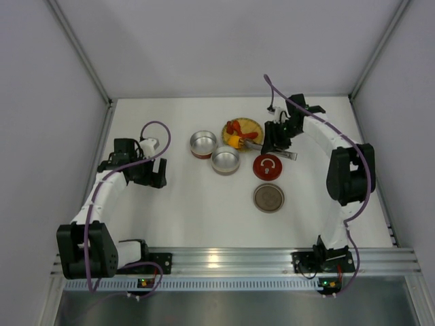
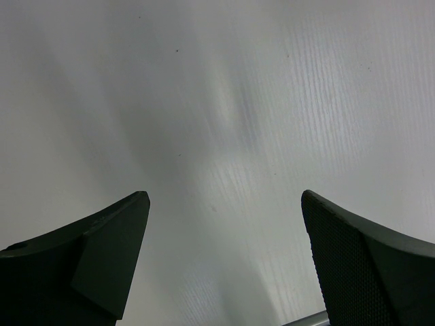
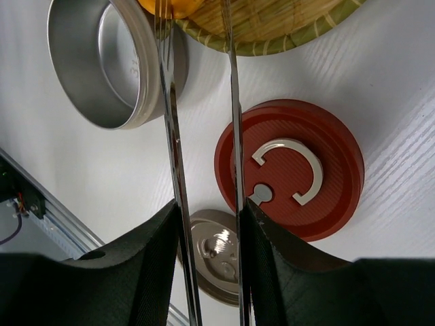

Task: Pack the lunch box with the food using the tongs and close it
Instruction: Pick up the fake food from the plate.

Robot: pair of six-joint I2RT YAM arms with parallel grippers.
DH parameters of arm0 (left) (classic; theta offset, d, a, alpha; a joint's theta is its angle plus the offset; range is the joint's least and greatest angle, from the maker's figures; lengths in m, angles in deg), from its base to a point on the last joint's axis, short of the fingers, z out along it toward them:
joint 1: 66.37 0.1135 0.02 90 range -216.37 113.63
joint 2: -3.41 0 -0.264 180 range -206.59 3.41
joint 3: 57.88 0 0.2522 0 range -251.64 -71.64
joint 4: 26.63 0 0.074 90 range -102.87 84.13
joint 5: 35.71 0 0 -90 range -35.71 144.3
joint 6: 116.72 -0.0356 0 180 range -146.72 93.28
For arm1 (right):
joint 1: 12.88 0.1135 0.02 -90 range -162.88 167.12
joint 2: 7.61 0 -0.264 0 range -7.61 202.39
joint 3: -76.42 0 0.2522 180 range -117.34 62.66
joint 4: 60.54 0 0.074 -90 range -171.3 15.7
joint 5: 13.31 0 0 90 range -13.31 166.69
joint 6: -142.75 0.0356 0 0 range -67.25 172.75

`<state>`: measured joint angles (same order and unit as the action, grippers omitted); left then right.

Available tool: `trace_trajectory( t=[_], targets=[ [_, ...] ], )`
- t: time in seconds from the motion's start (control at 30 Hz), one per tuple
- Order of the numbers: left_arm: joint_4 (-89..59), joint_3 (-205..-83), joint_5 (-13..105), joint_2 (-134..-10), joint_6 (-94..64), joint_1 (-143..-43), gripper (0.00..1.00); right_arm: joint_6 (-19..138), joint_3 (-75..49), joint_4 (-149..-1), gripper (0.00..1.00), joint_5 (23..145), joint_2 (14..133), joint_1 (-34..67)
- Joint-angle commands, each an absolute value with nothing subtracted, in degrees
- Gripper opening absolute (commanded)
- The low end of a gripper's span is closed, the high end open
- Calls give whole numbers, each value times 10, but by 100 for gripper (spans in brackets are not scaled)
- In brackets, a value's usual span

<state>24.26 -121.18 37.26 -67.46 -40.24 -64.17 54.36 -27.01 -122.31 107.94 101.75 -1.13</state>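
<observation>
Silver tongs run up the middle of the right wrist view. Each arm is pressed against the inner face of one of the right fingers, which are clamped on them at the bottom of the frame, leaving a narrow gap. The arms leave the frame at the top by the orange ball, the left one crossing it. Whether the tips touch it cannot be told.

In the top view the ball lies on the lower left of the woven plate, upper centre, with the red pieces just above it. Two tins stand left of the plate. A red lid lies below it and a grey lid lower down.

The left fingers stand wide apart and hold nothing, over the bare tabletop at left.
</observation>
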Motion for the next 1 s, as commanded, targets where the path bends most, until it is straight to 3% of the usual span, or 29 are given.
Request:
trace_trajectory(
  t=[0.0,0.97],
  targets=[
    [222,-1227,372,-676,-396,-643,98,550,-300,-1204,40,1096,1026,-17],
    [210,-1223,379,-694,-388,-643,98,590,-363,-1201,38,1136,1080,-22]
  ],
)
